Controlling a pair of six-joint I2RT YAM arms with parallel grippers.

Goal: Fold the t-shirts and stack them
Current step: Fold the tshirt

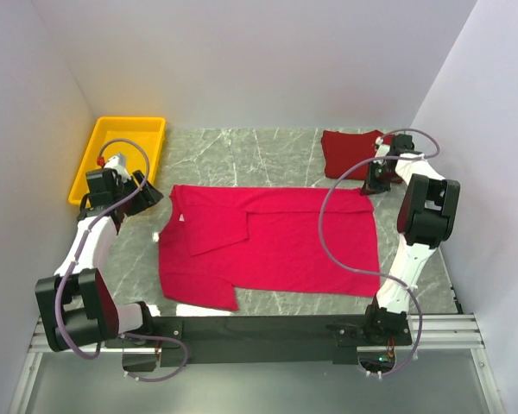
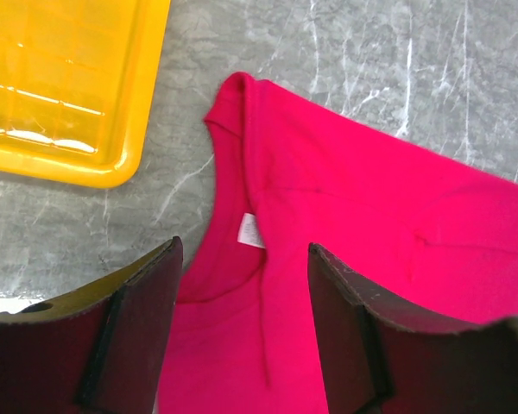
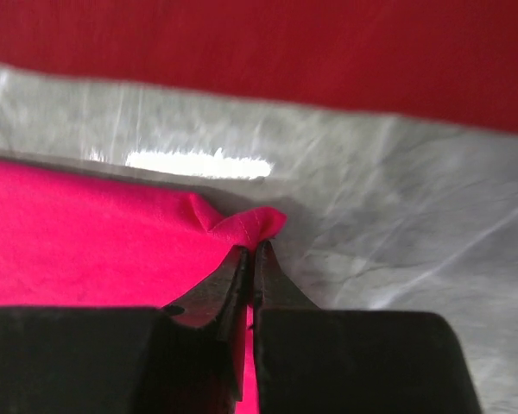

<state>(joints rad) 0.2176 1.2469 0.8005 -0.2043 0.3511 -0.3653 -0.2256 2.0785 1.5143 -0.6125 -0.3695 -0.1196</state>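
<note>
Top external view, scanned left to right: found the yellow tray (image 1: 84, 168) at the table's (image 1: 242, 155) far left, with the left gripper (image 1: 151, 197) just beside it, jaws spread wide on nothing, just left of the collar and white neck label (image 2: 251, 230) of the crimson-pink shirt (image 1: 276, 241). Saw that shirt spread flat across the middle, partly folded over itself. Found the right gripper (image 3: 252, 250) at its far right corner, jaws pinched tight on a small raised tuck of pink cloth, and the maroon shirt (image 1: 350, 153) lying just beyond, far right.
</note>
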